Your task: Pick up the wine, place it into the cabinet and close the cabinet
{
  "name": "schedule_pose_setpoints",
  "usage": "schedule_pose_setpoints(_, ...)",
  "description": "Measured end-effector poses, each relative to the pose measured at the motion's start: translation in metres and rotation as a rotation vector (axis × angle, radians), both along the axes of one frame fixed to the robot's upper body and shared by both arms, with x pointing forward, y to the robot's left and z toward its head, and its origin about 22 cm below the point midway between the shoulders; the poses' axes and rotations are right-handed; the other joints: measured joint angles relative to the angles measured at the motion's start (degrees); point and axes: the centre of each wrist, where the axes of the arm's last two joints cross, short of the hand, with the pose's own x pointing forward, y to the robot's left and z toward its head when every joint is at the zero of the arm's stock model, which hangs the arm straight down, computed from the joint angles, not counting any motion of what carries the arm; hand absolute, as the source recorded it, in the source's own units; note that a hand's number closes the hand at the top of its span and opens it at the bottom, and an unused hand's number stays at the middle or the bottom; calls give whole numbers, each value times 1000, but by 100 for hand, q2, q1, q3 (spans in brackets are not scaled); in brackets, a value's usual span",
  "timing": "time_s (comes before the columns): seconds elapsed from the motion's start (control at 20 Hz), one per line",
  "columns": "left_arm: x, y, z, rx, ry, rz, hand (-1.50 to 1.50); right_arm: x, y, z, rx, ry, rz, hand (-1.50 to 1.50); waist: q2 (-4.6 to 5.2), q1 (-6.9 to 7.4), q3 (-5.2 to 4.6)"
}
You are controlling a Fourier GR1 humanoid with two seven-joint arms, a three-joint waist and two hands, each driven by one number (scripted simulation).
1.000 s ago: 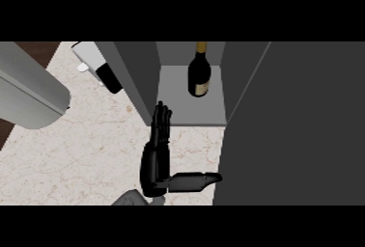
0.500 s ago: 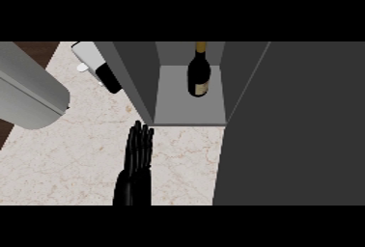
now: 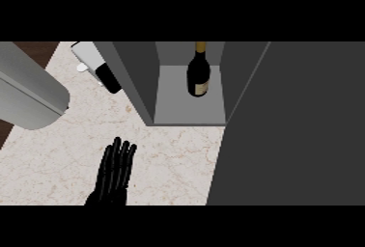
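The dark wine bottle with a pale label stands upright on the grey floor of the open cabinet. My left hand lies flat over the marble counter, below and left of the cabinet's front edge. It is open with straight fingers pointing up the view and holds nothing. It is well apart from the bottle. A black object shows beside the cabinet's left wall, still.
The cabinet's open door is the wide dark panel filling the right side. A grey rounded object stands at the upper left. The marble counter spreads between the left hand and the door.
My left hand has drawn back from the cabinet mouth, moving down and to the left, and its forearm has left the view. The bottle stays in the cabinet.
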Motion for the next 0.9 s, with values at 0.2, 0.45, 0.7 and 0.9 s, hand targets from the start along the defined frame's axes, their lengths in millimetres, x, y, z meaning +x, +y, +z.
schedule_pose_setpoints(0.2, -5, 23, 12, 15, -5, -11, -150, -3, 3, -2, -14, 15, 40, 150, -3, -7, -1)
schedule_pose_setpoints(0.45, -8, 48, 20, 12, -14, 5, -150, -9, 15, -12, 27, 105, 111, 150, -6, 1, -2)
schedule_pose_setpoints(0.7, -6, 78, 27, 9, -29, 33, -150, -19, 29, -19, 55, 196, 191, 150, -11, 1, -4)
schedule_pose_setpoints(0.9, -3, 95, 38, 4, -42, 68, -150, -25, 44, -19, 28, 196, 315, 150, -14, 3, -3)
